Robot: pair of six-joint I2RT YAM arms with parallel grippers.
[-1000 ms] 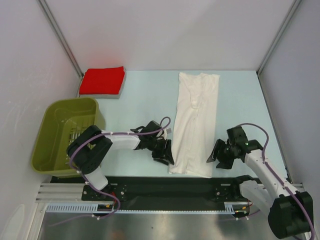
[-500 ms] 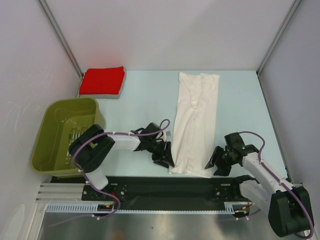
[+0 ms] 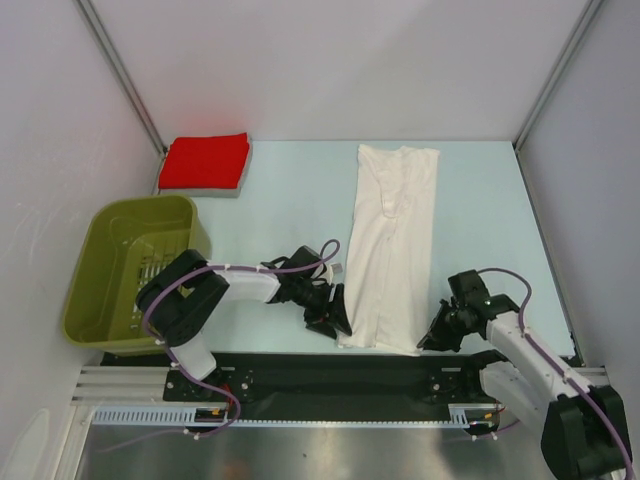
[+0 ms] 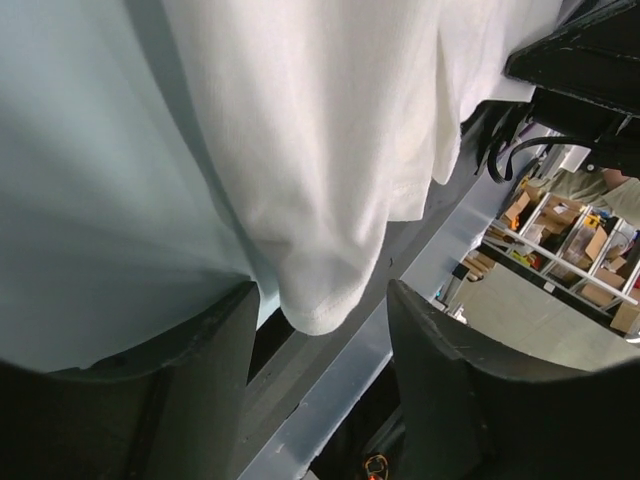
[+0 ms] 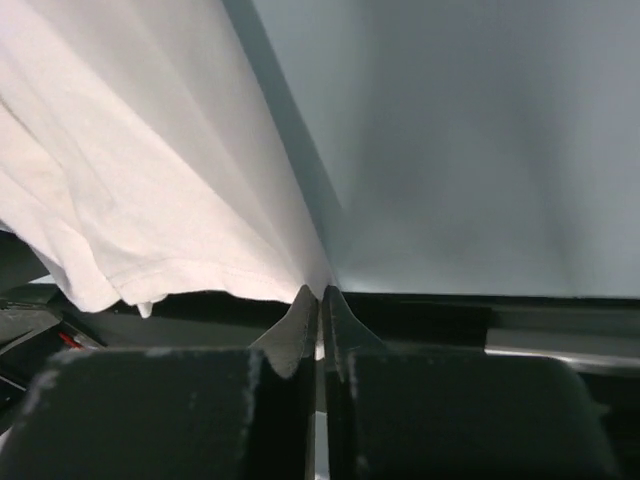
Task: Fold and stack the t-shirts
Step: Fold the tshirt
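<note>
Down at the near edge of the table (image 3: 290,200), the white t-shirt (image 3: 390,240) lies folded into a long strip, its hem toward the arms. The right gripper (image 5: 320,295) is pinched closed on the hem's right corner. The left gripper (image 4: 320,300) has its jaws apart around the left corner, unclamped. The folded red t-shirt (image 3: 205,160) sits far left, beyond the olive-green basket (image 3: 85,250).
</note>
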